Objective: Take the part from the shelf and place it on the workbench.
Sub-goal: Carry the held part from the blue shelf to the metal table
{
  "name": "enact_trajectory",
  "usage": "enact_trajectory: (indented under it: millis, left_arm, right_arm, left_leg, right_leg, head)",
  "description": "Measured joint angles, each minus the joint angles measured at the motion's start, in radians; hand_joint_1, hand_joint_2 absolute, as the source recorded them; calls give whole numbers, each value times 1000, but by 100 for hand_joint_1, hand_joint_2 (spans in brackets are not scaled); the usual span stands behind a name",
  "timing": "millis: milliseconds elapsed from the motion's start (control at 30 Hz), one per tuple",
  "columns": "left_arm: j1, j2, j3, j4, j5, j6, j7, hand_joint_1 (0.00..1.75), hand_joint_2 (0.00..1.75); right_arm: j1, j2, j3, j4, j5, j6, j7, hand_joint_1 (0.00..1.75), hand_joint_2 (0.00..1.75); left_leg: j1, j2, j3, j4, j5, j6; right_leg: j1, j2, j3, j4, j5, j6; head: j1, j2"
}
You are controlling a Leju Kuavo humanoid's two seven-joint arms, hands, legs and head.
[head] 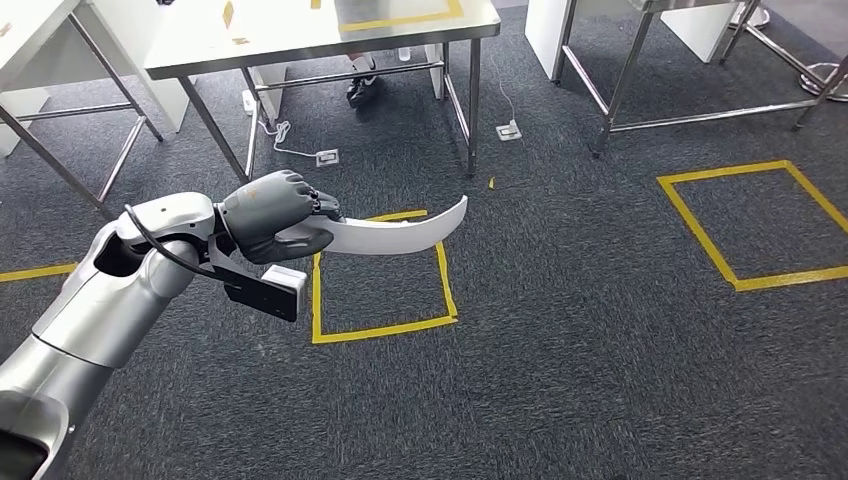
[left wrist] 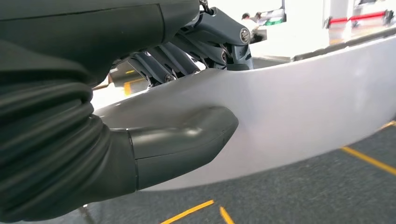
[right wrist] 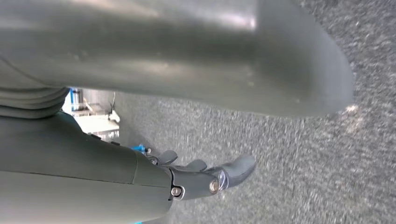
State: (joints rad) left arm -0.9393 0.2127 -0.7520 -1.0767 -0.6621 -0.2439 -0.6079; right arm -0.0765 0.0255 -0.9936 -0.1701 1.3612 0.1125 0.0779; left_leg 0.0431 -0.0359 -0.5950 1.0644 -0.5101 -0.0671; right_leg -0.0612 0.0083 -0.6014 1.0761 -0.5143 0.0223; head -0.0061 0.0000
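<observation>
My left hand is raised in front of me over the dark carpet, its fingers wrapped around one end of the part, a long, curved white piece that tapers to a point. The part runs out from my grip toward my right, roughly level, with its far tip curving slightly upward. From the left wrist view, my thumb presses flat against the near face of the part while the darker fingers close over its upper edge from behind, so the hold is firm on both sides.

My right hand hangs low over the carpet, holding nothing; its fingers are loosely extended and slightly apart.

Just beyond my left hand and under the part, a square of yellow tape is marked on the carpet. Farther off to the right of the part's tip lies a second yellow tape square.

Beyond my left hand stands a metal workbench with a pale top and steel legs, and cables and power sockets lie on the carpet beneath it. More steel-legged tables stand past it to the right, and another at the far left.
</observation>
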Motion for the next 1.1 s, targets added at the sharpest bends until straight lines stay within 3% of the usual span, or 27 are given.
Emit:
enact_trajectory:
  millis: [33,100,133,167,200,300,333,400,467,533,567,633,667,700,733,800,867,933,1000,1067,1100]
  left_arm:
    - [-5,-4,0,1,0,-3,0,175,175]
    - [-13,-14,0,5,-1,-8,-1,175,175]
    - [-15,-18,0,7,-2,-10,-1,175,175]
    - [-15,-21,0,9,-3,-11,-1,175,175]
    - [-15,-23,-1,12,-4,-11,-1,175,175]
    - [-26,-28,-1,20,-9,-14,-1,175,175]
    - [-33,-31,-3,24,-12,-19,-1,175,175]
    - [-54,-34,-6,30,-16,-33,0,175,175]
    - [-80,-35,-8,30,-16,-49,1,175,175]
    - [-110,-28,-9,28,-4,-71,2,175,175]
    - [-123,-23,-10,28,7,-84,5,175,175]
    - [-144,-10,-17,24,36,-108,15,175,175]
    - [-154,-3,-21,20,51,-118,22,175,175]
    - [-166,5,-26,16,65,-126,30,175,175]
    - [-181,15,-31,11,79,-132,36,175,175]
    - [-211,37,-42,2,105,-140,42,175,175]
    - [-238,60,-56,-6,125,-144,44,175,175]
    - [-261,82,-71,-18,139,-148,48,175,175]
    - [-282,100,-81,-29,149,-149,52,175,175]
    - [-298,111,-89,-35,156,-148,56,175,175]
    - [-303,115,-94,-37,160,-148,58,175,175]
  right_arm:
    - [1,1,0,0,-3,-3,1,0,0]
    - [3,2,-1,0,-8,-7,1,0,0]
    - [4,2,-1,0,-9,-8,2,0,0]
    - [5,2,-1,0,-10,-8,1,0,0]
    - [5,2,-1,0,-11,-8,2,0,0]
    - [7,9,-2,1,-17,-11,1,0,0]
    - [7,11,-3,2,-20,-12,0,0,0]
    - [7,13,-5,3,-24,-14,-2,0,0]
    - [8,12,-6,3,-28,-14,-1,0,0]
    - [8,9,-9,3,-31,-11,-5,0,0]
    - [9,6,-10,3,-31,-9,-10,0,0]
    - [15,0,-12,3,-31,-7,-18,0,0]
    - [18,-3,-12,3,-31,-7,-18,0,0]
    - [21,-4,-13,3,-31,-6,-18,0,0]
    - [23,-6,-14,3,-30,-5,-18,0,0]
    - [26,-9,-15,4,-29,-2,-19,0,0]
    - [27,-13,-17,4,-28,4,-24,0,0]
    - [25,-17,-18,4,-27,8,-28,0,0]
    - [24,-21,-18,4,-27,9,-27,0,0]
    - [22,-24,-19,4,-26,9,-27,0,0]
    - [21,-25,-19,4,-26,9,-27,0,0]
  left_leg:
    - [-2,12,-24,47,-18,2]
    - [-8,30,-112,192,-62,9]
    - [-11,32,-156,252,-70,15]
    - [-14,32,-186,281,-59,23]
    - [-19,32,-197,269,-27,33]
    - [-48,32,-147,84,118,80]
    - [-57,32,-128,34,140,91]
    - [-66,31,-106,-5,132,99]
    - [-64,29,-83,-35,119,100]
    - [-61,27,-47,-62,109,104]
    - [-60,25,-32,-71,103,106]
    - [-60,21,-7,-78,85,109]
    - [-61,19,6,-78,75,109]
    - [-61,16,19,-77,63,108]
    - [-61,15,34,-76,51,106]
    - [-62,14,61,-69,24,100]
    - [-64,12,74,-62,1,89]
    - [-65,10,79,-56,-8,78]
    - [-64,15,62,-15,-3,68]
    - [-59,22,-4,92,-10,56]
    - [-55,25,-49,156,-29,49]
  right_leg:
    - [2,-2,8,-1,-5,-7]
    - [9,-5,25,-2,-19,-16]
    - [13,-6,35,-3,-28,-19]
    - [17,-7,47,-3,-38,-20]
    - [21,-7,61,-4,-49,-20]
    - [29,-6,107,-19,-79,-16]
    - [28,-6,117,-28,-84,-11]
    - [29,-8,131,-43,-82,2]
    - [28,-9,132,-29,-62,10]
    - [29,-8,85,53,-49,9]
    - [31,-7,46,112,-59,7]
    - [40,-6,-34,199,-115,6]
    - [43,-5,-61,209,-139,6]
    - [45,-5,-75,192,-142,7]
    - [45,-5,-79,150,-116,8]
    - [45,-6,-68,27,4,8]
    - [49,-8,-55,-43,83,-6]
    - [52,-9,-45,-50,85,-24]
    - [48,-9,-26,-56,79,-37]
    - [44,-10,-2,-61,64,-45]
    - [43,-10,11,-62,54,-46]
  head:
    - [-2,0]
    - [-4,0]
    - [-4,0]
    - [-4,0]
    - [-4,0]
    - [-2,0]
    - [-1,0]
    - [-1,0]
    - [-1,0]
    - [-1,0]
    - [-1,0]
    - [-1,0]
    - [-1,0]
    - [-1,0]
    - [-1,0]
    - [-1,0]
    - [-2,0]
    - [-2,0]
    - [-3,0]
    - [-4,0]
    - [-4,0]
